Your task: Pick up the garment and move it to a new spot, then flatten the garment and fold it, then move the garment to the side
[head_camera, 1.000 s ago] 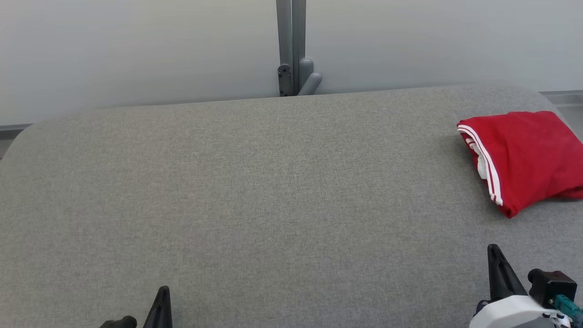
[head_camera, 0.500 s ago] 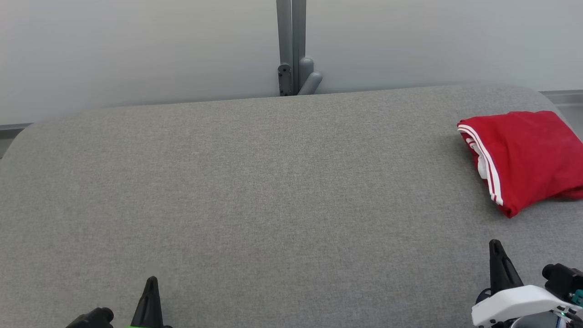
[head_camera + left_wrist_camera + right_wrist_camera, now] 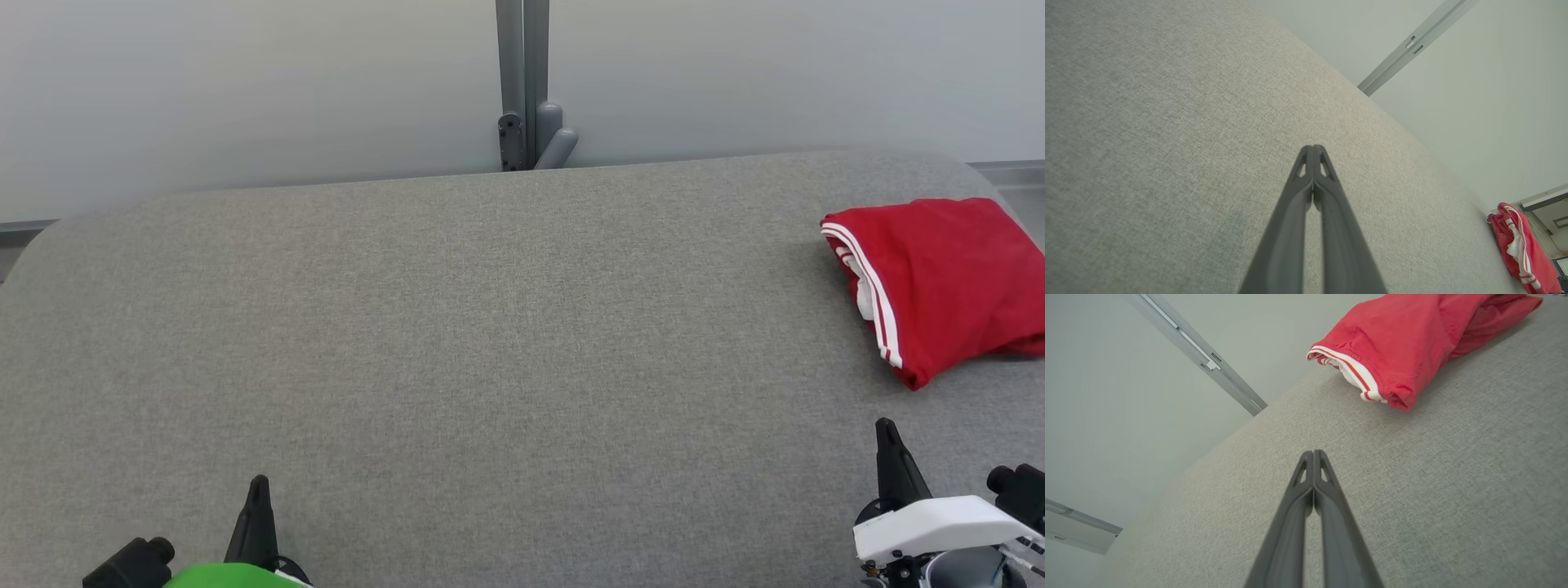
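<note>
Looking down on a wide grey counter (image 3: 490, 327) and finding the red garment (image 3: 939, 278) parked at its far right end, close to the rounded far corner and well apart from the left arm. Finding the left jaws low at the near left, pressed fully together and gripping nothing. Same story for the right jaws at the near right: closed tip to tip, empty, poised over bare fabric a little short of the garment's near corner. Reads as the opening step of the job: a bundle still to be picked up, moved and flattened. To start it well, bring the right arm in low and avoid brushing that near red corner or snagging the striped hem. Check the right side for overhang too, since the head view cuts off that end at the frame edge. For the pick-up, open the right jaws first, pinch through every layer at the near corner, then lift and carry rather than drag. On heading: white-striped hem turned toward the counter's middle, the robot's left, with a sliver of white lining peeking out of the opening and the plain red bulk trailing off to the right. Long axis judged to run roughly across the counter, left to right and a touch skewed, with the pointed near corner swung toward the robot. Hard to confirm fully with the right end out of frame.
</note>
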